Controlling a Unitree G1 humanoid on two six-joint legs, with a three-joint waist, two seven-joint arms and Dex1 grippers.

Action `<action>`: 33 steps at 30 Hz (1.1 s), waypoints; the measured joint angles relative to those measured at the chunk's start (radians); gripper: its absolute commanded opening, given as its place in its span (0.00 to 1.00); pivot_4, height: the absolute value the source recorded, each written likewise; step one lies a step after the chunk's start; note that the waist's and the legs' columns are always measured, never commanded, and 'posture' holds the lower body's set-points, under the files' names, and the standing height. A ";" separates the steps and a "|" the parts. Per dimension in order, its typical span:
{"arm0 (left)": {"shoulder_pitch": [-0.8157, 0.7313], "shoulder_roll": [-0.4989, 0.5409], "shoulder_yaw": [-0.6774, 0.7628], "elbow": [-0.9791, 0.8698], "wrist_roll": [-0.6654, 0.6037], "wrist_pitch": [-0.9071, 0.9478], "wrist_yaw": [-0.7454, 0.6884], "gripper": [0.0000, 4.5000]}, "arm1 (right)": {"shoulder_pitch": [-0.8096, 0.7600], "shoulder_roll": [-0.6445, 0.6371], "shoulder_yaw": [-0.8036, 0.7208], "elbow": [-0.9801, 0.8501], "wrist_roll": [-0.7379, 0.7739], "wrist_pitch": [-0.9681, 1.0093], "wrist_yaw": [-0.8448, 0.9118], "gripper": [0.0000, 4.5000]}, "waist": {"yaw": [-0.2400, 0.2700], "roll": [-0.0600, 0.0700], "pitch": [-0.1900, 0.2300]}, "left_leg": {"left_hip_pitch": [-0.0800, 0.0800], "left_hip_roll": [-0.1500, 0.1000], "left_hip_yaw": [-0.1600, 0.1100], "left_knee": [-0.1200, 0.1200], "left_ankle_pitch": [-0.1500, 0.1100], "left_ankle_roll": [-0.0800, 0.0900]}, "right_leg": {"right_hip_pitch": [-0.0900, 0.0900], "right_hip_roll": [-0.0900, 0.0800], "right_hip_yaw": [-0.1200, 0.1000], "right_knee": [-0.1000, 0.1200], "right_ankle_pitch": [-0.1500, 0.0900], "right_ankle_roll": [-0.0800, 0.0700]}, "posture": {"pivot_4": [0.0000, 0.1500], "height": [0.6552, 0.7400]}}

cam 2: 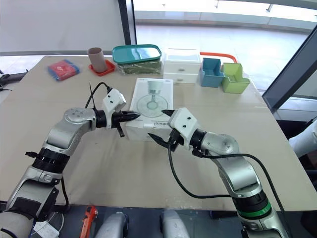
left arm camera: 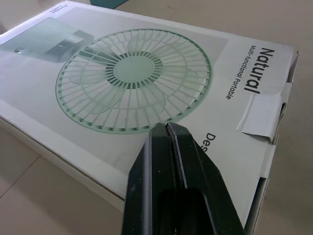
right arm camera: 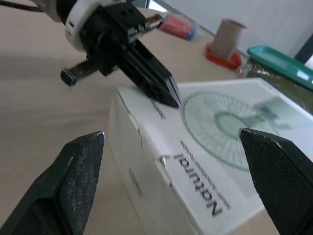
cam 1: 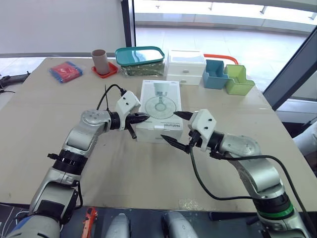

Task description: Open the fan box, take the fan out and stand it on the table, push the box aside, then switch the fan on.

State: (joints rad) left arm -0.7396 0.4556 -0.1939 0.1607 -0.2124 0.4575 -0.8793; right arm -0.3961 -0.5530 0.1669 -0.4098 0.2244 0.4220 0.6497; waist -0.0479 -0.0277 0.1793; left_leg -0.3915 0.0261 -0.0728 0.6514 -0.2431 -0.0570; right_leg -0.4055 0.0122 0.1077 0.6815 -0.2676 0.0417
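a beige table (cam 1: 59,109) stands by tall windows. the fan box (cam 1: 159,106) lies flat and closed in the middle of the table, its printed face up. the left gripper (cam 1: 146,118) has its fingers pressed together, tip at the box's near left top edge; whether it touches, i cannot tell. the right gripper (cam 1: 170,126) is spread wide at the box's near right corner, holding nothing. along the far edge sit a cup (cam 1: 99,61), a teal-lidded container (cam 1: 140,56) and a white drawer unit (cam 1: 186,67).

Cup (cam 1: 99,61), lidded tub (cam 1: 140,57), perhaps drawers (cam 1: 185,67)
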 measured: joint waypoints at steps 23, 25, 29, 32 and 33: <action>0.028 -0.014 0.002 -0.059 0.008 0.031 0.021 0.01 | -0.124 0.050 0.094 0.178 -0.222 -0.077 -0.005 1.00 | 0.000 0.000 0.000 | 0.000 0.000 0.000 0.000 0.000 0.001 | 0.000 0.000 0.000 0.000 0.000 0.000 | 1.00 1.00; 0.029 -0.013 0.003 -0.061 0.008 0.031 0.021 0.01 | -0.124 0.049 0.100 0.178 -0.229 -0.082 0.002 1.00 | 0.000 0.000 0.000 | 0.000 0.000 0.000 0.000 0.000 0.001 | 0.000 0.000 0.000 0.000 0.000 0.000 | 1.00 1.00; 0.030 -0.013 0.003 -0.062 0.008 0.031 0.021 0.01 | -0.124 0.049 0.103 0.178 -0.231 -0.093 0.019 1.00 | 0.000 0.000 0.000 | 0.000 0.000 0.000 0.000 0.000 0.001 | 0.000 0.000 0.000 0.000 0.000 0.000 | 1.00 1.00; 0.030 -0.013 0.003 -0.062 0.009 0.031 0.021 0.01 | -0.124 0.054 0.103 0.178 -0.231 -0.093 0.023 1.00 | 0.000 0.000 0.000 | 0.000 0.000 0.000 0.000 0.000 0.001 | 0.000 0.000 0.000 0.000 0.000 0.000 | 1.00 1.00; 0.030 -0.013 0.003 -0.062 0.009 0.031 0.021 0.01 | -0.124 0.056 0.103 0.178 -0.231 -0.093 0.024 1.00 | 0.000 0.000 0.000 | 0.000 0.000 0.000 0.000 0.000 0.001 | 0.000 0.000 0.000 0.000 0.000 0.000 | 1.00 1.00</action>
State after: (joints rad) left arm -0.7100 0.4426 -0.1913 0.0987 -0.2039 0.4888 -0.8579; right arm -0.5200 -0.4966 0.2700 -0.2322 -0.0068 0.3289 0.6733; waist -0.0478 -0.0276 0.1794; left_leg -0.3916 0.0259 -0.0733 0.6516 -0.2436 -0.0563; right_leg -0.4057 0.0119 0.1072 0.6816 -0.2675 0.0415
